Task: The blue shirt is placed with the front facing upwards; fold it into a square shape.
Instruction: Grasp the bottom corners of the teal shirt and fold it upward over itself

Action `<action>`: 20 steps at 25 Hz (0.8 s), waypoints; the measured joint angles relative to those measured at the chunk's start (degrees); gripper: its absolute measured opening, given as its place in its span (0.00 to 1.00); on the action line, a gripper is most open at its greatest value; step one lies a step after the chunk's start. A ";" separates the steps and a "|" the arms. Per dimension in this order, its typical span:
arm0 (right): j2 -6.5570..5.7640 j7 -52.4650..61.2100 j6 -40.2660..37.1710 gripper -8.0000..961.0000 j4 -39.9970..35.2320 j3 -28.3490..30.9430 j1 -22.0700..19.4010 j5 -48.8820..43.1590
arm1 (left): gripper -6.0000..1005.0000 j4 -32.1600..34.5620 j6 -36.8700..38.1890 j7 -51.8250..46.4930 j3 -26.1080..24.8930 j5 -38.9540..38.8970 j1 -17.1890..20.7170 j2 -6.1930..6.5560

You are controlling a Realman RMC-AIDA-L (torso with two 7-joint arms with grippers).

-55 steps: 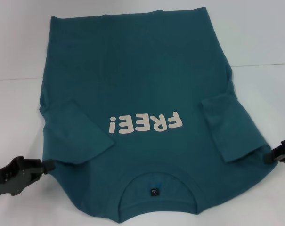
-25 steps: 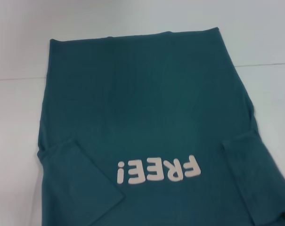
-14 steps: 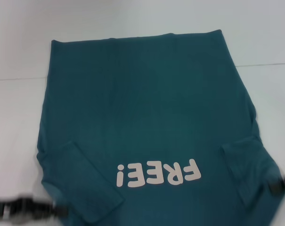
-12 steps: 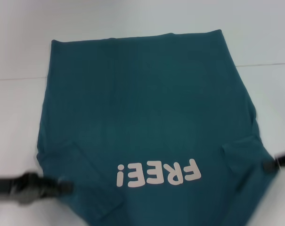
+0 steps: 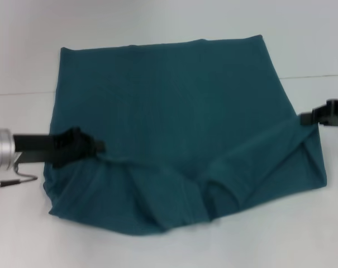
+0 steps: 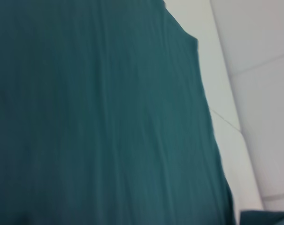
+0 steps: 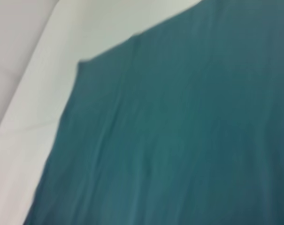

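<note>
The blue shirt lies on the white table with its near part lifted and doubled over toward the far hem. The lettering and collar are hidden under the fold. My left gripper is at the shirt's left side, shut on a pinch of cloth that stretches away from it. At the right edge, my right gripper is shut on the cloth, which rises to it in a taut ridge. Between them the fabric sags in loose folds. Both wrist views show only blue shirt cloth, table and the floor beyond.
The white table surrounds the shirt, with a thin seam line running across it behind the grippers. Bare table shows beside the cloth in the left wrist view and the right wrist view.
Both grippers have moved away from me, from the shirt's near shoulders to its middle, carrying the near edge up and over. The lettering and folded sleeves are now covered.
</note>
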 joint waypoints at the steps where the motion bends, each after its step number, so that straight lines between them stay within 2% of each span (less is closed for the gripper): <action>1: 0.04 0.15 1.52 0.05 0.17 -0.10 0.18 -0.04 | 0.03 -0.63 -1.65 0.02 0.04 0.01 -0.72 0.21; 5: 0.08 0.29 7.75 0.05 2.49 -0.29 1.31 -0.24 | 0.03 -1.24 -5.38 0.03 0.18 0.01 -2.49 0.39; 6: 0.09 0.21 9.24 0.05 3.26 -0.39 1.71 -0.29 | 0.03 -2.06 -9.17 -0.12 0.71 0.00 -4.02 0.19; 8: 0.10 0.08 12.23 0.05 4.71 -1.09 2.55 -0.39 | 0.03 -2.73 -11.77 -0.22 1.18 -0.02 -4.81 0.00; 13: -0.22 -0.16 18.61 0.05 9.08 -4.40 5.39 -0.43 | 0.03 -4.80 -20.91 -0.40 2.51 -0.10 -7.17 -1.35; 20: -0.77 -0.27 25.21 0.05 13.46 -10.65 9.81 -0.52 | 0.03 -5.47 -25.43 -0.42 3.16 -0.48 -8.82 -1.78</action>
